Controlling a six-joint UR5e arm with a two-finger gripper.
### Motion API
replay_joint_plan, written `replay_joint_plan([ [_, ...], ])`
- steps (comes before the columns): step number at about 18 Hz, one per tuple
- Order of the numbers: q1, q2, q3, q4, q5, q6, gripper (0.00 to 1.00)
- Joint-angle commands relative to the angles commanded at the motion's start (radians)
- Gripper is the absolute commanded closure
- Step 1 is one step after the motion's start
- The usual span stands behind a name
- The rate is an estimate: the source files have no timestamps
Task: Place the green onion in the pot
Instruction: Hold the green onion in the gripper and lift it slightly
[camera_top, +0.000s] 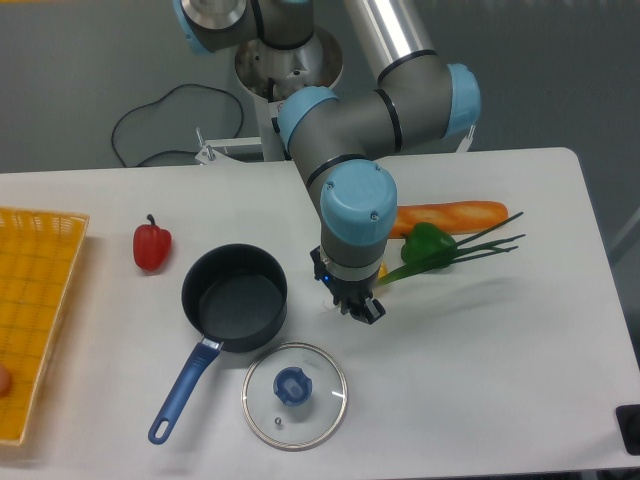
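Basket (40, 320) hangs off the desk's left edge; only a sliver of something pale shows at its lower left, can't tell what. Red pepper (152, 246) sits just right of it.

Pot (235, 297) is left of centre, looks empty, blue handle pointing to the front edge. Glass lid (294, 394) lies off the pot, near the front edge.

Gripper (361, 309) hangs high just right of the pot, at the root end of the green onion (468, 252). Fingers are small and dark, but clamped on it.

Onion's leaves trail toward the right edge, over the green pepper (428, 246), with the bread (445, 215) behind.

I've grabbed low on the stem and lifted clear so the pepper doesn't drag along.
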Motion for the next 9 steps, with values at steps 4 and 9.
replay_joint_plan([
  [4, 0.002, 0.002, 0.002, 0.002, -0.002, 0.000, 0.77],
  [9, 0.006, 0.023, -0.002, 0.000, -0.008, -0.043, 0.77],
])
